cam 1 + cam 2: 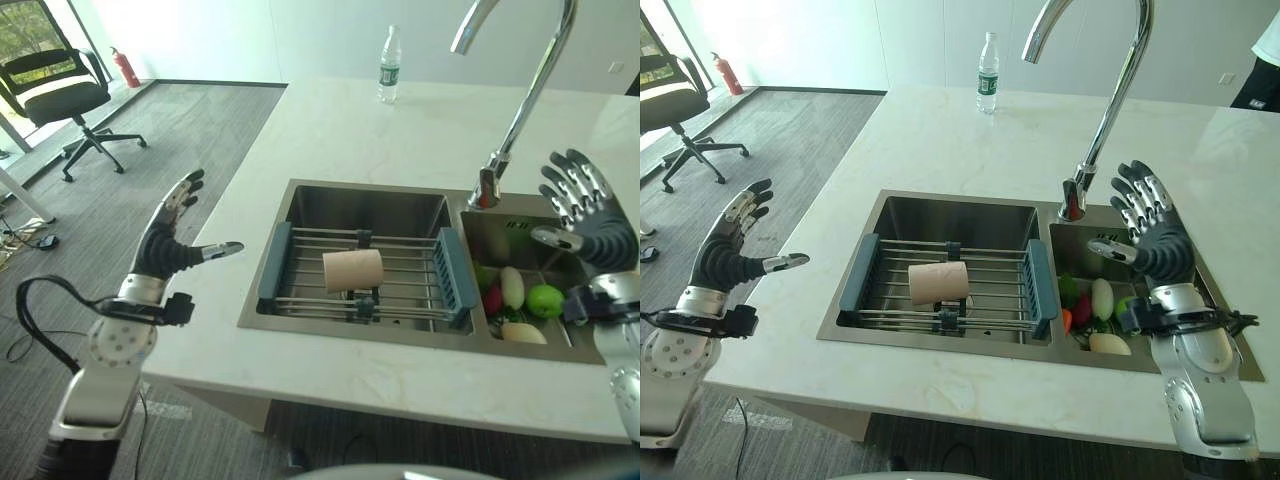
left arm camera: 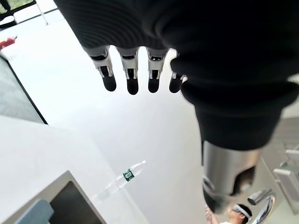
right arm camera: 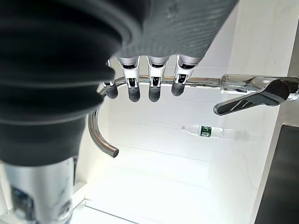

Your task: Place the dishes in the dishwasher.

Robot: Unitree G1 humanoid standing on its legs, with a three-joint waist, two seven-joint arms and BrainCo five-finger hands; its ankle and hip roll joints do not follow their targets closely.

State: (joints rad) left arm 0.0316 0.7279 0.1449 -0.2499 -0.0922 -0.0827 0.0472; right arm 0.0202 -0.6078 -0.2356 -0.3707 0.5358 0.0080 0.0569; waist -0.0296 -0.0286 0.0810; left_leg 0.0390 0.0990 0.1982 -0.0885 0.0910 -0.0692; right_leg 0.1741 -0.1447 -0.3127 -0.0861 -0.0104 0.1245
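Stainless double sink [image 1: 970, 208] set in a pale marble counter [image 1: 940, 130], and I count just one dish: a single tan cup [image 1: 938, 283] lying on its side on the wire rack [image 1: 945, 285] with blue-grey ends across the left basin. One tall chrome faucet [image 1: 1102, 110], one plastic water bottle [image 1: 987, 60] standing at the far edge of the counter, and a pile of produce [image 1: 1092, 310] down in the right basin, green, red and pale pieces, too jumbled to count properly.

From the left eye I get an office chair [image 1: 60, 95] and a red fire extinguisher [image 1: 125, 68] back on the floor. My left wrist cam catches a person [image 2: 233, 213] past the thumb.

My left hand [image 1: 728, 255] floats off the counter's left edge, fingers straight and spread, thumb pointing at the sink, empty. My right hand [image 1: 1152, 240] is raised over the right basin beside the faucet, fingers splayed upward, holding nothing.
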